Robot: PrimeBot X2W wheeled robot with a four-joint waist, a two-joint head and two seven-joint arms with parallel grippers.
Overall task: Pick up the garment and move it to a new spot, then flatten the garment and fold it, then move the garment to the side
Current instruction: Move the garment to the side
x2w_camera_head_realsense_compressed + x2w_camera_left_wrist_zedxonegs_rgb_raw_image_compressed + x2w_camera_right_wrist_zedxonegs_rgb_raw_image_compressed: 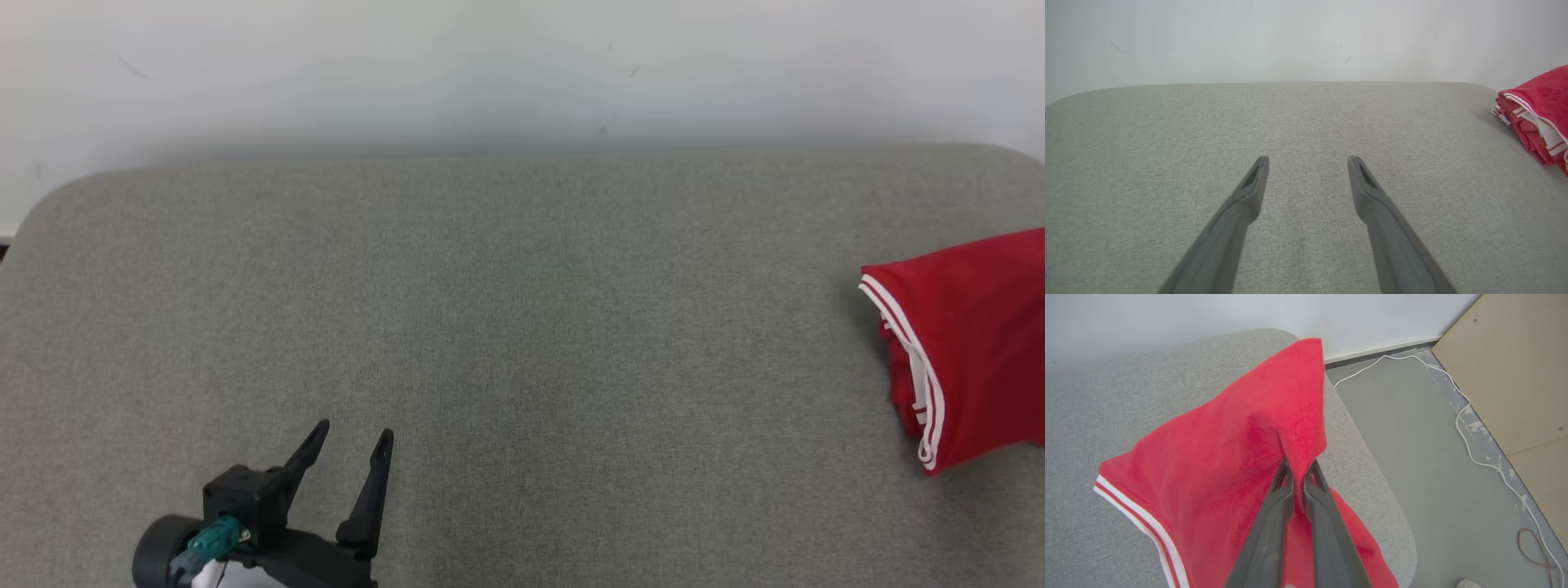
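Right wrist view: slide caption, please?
Right tool shut on a fold of the red garment, at a rounded corner of the grey table.

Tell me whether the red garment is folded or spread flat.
Folded: the garment shows stacked white-striped hems, several layers thick, with the right gripper shut on a raised pinch.

A grey fabric-covered surface with rounded corners is set against a plain white wall, on which faint dark marks are seen. Beside the surface a grey floor is shown. A white cable is laid along a tan board, and a thin reddish wire loop is seen near it.
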